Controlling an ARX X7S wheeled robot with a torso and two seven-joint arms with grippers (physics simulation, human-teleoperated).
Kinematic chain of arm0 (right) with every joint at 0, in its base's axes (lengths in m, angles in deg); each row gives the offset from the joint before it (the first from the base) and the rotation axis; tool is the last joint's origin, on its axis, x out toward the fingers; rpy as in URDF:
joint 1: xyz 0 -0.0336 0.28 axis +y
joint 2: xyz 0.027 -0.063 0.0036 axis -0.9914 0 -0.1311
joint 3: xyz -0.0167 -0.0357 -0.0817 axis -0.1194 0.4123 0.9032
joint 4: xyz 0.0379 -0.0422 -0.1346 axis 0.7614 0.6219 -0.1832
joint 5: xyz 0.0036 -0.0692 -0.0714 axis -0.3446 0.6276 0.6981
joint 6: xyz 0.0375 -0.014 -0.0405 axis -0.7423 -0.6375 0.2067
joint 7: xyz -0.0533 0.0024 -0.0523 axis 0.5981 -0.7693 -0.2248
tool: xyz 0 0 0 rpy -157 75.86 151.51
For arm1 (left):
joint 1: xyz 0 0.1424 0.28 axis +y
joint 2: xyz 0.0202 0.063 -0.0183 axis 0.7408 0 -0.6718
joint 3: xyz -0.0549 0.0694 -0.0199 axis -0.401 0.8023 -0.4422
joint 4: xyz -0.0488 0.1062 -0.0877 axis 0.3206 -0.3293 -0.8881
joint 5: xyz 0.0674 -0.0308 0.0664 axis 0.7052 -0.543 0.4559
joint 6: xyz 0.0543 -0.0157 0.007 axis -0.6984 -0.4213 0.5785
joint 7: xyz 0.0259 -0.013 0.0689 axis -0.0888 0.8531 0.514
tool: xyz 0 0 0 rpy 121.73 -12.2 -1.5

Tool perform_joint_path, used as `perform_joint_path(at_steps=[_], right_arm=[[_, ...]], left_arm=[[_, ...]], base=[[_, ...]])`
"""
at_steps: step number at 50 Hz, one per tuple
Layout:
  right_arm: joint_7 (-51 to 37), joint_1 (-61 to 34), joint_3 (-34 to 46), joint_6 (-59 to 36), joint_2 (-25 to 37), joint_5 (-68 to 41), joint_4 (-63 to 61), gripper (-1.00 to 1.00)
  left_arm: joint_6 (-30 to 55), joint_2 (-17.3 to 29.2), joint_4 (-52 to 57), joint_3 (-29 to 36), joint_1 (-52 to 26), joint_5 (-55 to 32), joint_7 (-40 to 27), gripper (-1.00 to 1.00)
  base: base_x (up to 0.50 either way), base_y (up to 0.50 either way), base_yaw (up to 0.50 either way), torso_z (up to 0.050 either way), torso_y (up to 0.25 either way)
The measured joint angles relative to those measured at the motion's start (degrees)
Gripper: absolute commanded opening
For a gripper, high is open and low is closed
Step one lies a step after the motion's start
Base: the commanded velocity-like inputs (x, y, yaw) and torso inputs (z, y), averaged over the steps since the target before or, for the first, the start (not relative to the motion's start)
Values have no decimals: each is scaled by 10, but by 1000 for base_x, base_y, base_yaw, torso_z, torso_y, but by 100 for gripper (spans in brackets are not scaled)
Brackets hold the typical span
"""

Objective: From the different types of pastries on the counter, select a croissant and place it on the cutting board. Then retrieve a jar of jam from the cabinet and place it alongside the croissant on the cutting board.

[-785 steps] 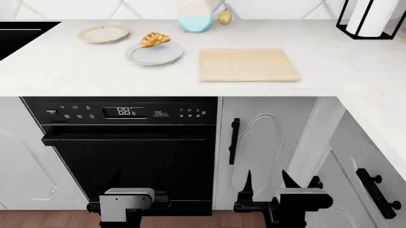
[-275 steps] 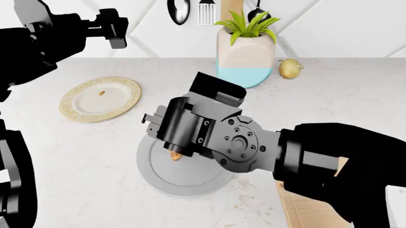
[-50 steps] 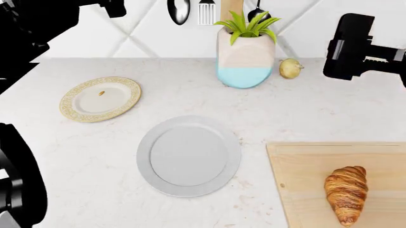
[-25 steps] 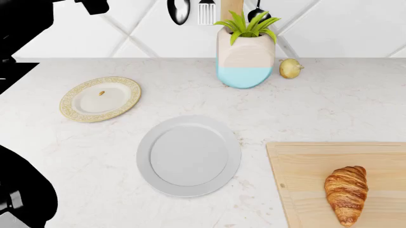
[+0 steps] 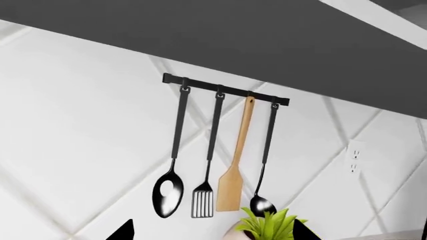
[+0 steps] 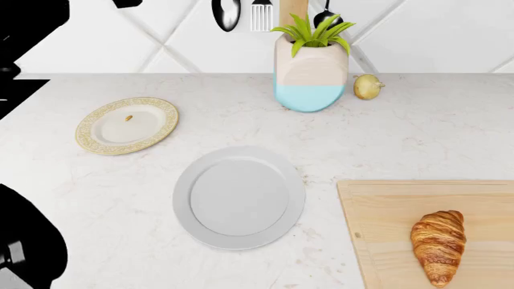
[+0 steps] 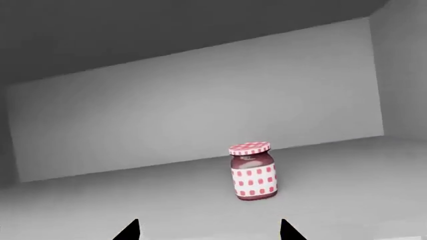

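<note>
Since the croissant (image 6: pixel 439 247) already lies on the cutting board (image 6: pixel 386 211) at 4 o'clock of the head view, we judge retrieval of the jar of jam (image 7: pixel 253 171) to be the current step. We see it upright on the cabinet shelf (image 7: pixel 167 200), ahead of the right gripper (image 7: pixel 208 231), whose fingertips stand spread apart, nothing between them, open room on both sides. The left gripper (image 5: pixel 212 231) likewise shows parted tips, holding nothing

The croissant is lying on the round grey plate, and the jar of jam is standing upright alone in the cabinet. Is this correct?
Not quite. In the head view the croissant lies on the cutting board; the grey plate is bare. The rest holds: the right wrist view shows the jar of jam standing upright alone in the cabinet.
</note>
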Motion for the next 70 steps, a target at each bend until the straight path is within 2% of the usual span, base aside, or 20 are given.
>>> perform_joint_path(at_steps=[11,19,28,43,70], right_arm=[[169,-3,-88,26,-108,305,84,100],[264,-4,-105,64,-151,469,124,100],[341,-4,-107,109,-179,605,155,100],[387,-5,-108,137,-194,686,174,100],[399,-5,-108,144,-197,708,179,100]], left_arm=[[-4,0,-8,10,-13,-12,-8,100],[-6,2,-10,12,-15,-23,-14,100],[-9,6,-10,12,-14,-34,-20,100],[-24,9,-18,26,-20,-38,-22,100],[-41,15,-8,27,-32,-71,-19,100]], base=[[0,0,0,0,0],[0,0,0,0,0],[0,0,0,0,0],[0,0,0,0,0],[0,0,0,1,0]])
